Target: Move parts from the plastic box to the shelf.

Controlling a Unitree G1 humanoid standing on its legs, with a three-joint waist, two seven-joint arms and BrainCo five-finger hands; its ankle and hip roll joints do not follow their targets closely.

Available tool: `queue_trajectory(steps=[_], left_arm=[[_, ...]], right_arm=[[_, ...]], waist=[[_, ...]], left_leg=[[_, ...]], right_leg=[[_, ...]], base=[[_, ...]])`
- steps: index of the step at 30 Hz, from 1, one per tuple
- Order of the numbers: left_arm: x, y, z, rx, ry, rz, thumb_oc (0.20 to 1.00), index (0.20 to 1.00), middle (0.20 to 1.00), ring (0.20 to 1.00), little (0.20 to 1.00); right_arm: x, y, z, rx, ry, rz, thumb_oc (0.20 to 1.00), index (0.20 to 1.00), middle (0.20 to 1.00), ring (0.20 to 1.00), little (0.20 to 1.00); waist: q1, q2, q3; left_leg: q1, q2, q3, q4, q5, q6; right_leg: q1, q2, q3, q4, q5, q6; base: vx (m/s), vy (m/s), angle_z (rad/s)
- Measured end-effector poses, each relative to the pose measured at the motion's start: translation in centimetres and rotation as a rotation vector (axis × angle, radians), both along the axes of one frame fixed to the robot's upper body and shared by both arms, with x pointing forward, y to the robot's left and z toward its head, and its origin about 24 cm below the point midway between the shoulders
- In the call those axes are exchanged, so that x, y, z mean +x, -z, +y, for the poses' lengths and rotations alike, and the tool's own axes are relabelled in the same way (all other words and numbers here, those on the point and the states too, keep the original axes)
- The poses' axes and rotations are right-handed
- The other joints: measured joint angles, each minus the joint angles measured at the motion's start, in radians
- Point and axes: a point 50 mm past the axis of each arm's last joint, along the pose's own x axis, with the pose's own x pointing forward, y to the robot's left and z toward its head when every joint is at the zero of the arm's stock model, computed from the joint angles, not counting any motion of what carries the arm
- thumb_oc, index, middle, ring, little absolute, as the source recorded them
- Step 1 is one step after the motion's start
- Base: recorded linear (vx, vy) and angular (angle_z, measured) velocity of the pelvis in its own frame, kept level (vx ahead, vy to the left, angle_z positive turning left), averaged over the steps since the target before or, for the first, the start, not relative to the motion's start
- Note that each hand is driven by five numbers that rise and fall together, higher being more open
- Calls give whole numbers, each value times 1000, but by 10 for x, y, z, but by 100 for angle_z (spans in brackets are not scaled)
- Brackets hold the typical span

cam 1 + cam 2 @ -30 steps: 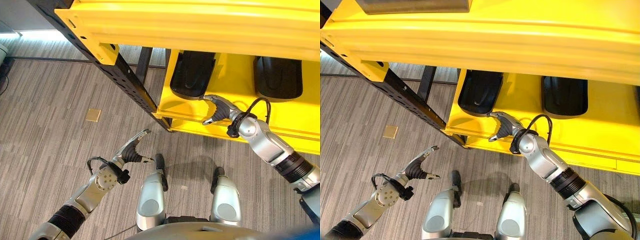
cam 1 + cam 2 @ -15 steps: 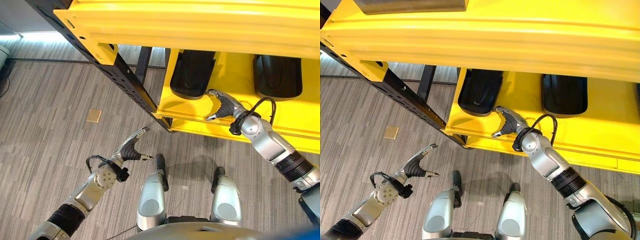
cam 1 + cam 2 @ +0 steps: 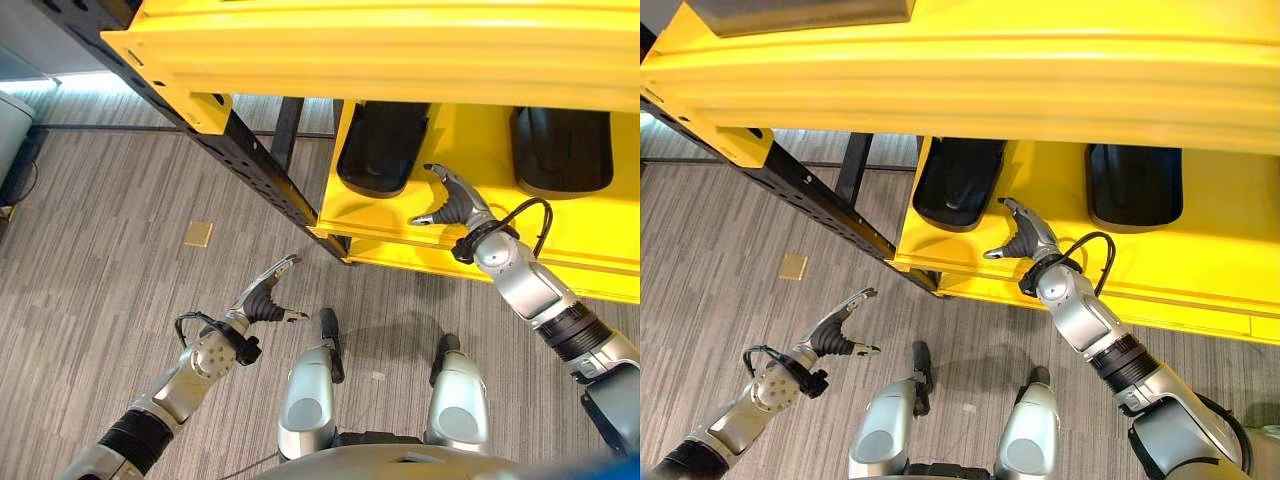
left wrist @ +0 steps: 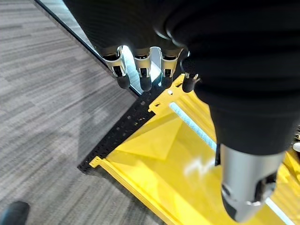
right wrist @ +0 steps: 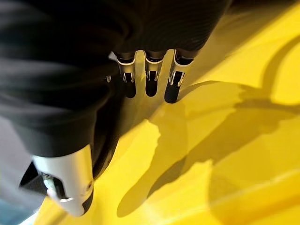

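Two black moulded plastic parts (image 3: 383, 148) (image 3: 561, 152) lie on the yellow metal shelf (image 3: 470, 225). Right hand (image 3: 450, 200) hovers between them, fingers relaxed, holding nothing. Left hand (image 3: 262, 300) hangs below the shelf, fingers loosely spread, empty.

I am looking at a bright yellow shelf (image 3: 400, 225) with a black perforated upright (image 3: 255, 165) slanting down its left side. Two glossy black parts (image 3: 382, 146) are lying on the yellow deck, one (image 3: 560, 150) further right along the shelf. The floor (image 3: 100, 260) left of the shelf is showing grey carpet in fine streaked planks, with one small tan square (image 3: 199, 234) set in it near the upright.
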Motion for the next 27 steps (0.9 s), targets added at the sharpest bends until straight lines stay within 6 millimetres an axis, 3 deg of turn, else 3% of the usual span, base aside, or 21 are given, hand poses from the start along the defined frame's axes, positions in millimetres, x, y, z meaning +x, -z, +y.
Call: queue_trajectory(steps=[4, 8, 14, 18, 21, 24, 27], left_arm=[[-1, 1, 1, -1, -21, -8, 1000, 1000, 1000, 1000, 1000], [-1, 3, -2, -24, -53, -22, 1000, 1000, 1000, 1000, 1000], [-3, 7, -1, -29, -83, -26, 1000, 1000, 1000, 1000, 1000], [-5, 10, -5, -33, -80, -16, 1000, 1000, 1000, 1000, 1000], [-4, 10, -7, -36, -72, -19, 1000, 1000, 1000, 1000, 1000], [-1, 7, -8, -39, -68, -32, 1000, 1000, 1000, 1000, 1000], [1, 8, -5, -52, -82, -21, 1000, 1000, 1000, 1000, 1000]], right_arm=[[-3, -7, -17, 88, 136, -116, 1000, 1000, 1000, 1000, 1000], [-25, -30, -4, 176, 70, -273, 1000, 1000, 1000, 1000, 1000], [-31, -29, -1, 188, 49, -317, 1000, 1000, 1000, 1000, 1000], [-46, -59, 22, 210, -126, -459, 1000, 1000, 1000, 1000, 1000], [-58, -86, 54, 170, -367, -516, 1000, 1000, 1000, 1000, 1000], [-60, -89, 78, 70, -536, -447, 1000, 1000, 1000, 1000, 1000], [-61, -73, 100, -72, -693, -299, 1000, 1000, 1000, 1000, 1000]], waist=[[-16, 0, 0], [-47, 0, 0], [-60, 1, 0], [-56, 9, -1], [-52, 14, -3], [-37, 14, -3], [9, 15, -4]], left_leg=[[2, 0, 6, -1, -1, 1], [6, 1, 19, 1, -3, 2], [14, 3, 36, -2, -5, 3], [15, 0, 46, -14, -4, 3], [18, -6, 50, -16, -4, 4], [18, -5, 49, -16, -3, 4], [12, -7, 42, -15, -2, 5]], right_leg=[[-1, 1, 6, -3, 4, 3], [-5, 2, 21, -6, 8, 3], [-8, 5, 36, -16, 16, 4], [-12, 1, 43, -29, 26, 8], [-7, 0, 45, -36, 30, 12], [-7, -1, 43, -36, 30, 12], [-5, -2, 36, -33, 29, 12]], base=[[-1, 35, -4], [-10, 60, -9], [-19, 41, -8], [-7, 54, -5], [-4, 11, -2], [0, 0, 0], [-36, -18, 8]])
